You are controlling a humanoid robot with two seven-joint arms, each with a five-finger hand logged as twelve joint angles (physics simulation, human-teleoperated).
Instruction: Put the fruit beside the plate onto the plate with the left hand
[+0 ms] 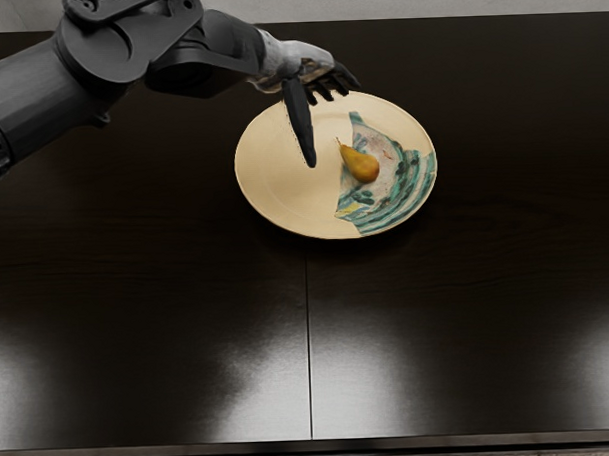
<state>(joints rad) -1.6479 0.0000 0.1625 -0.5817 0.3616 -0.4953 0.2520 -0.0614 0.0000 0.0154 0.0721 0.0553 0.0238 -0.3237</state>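
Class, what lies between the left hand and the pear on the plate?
Only bare plate: in the head view a cream strip of it separates the left hand from the pear. They do not touch.

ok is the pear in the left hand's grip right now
No, the pear lies on the plate, apart from the left hand, whose fingers are spread open above the plate's upper rim.

Count of items shown on the worktop (137,314).
One pear (359,164), one plate (273,179) and one robot hand (314,83) are counted; the hand is borne by one arm (40,92), and one worktop is present.
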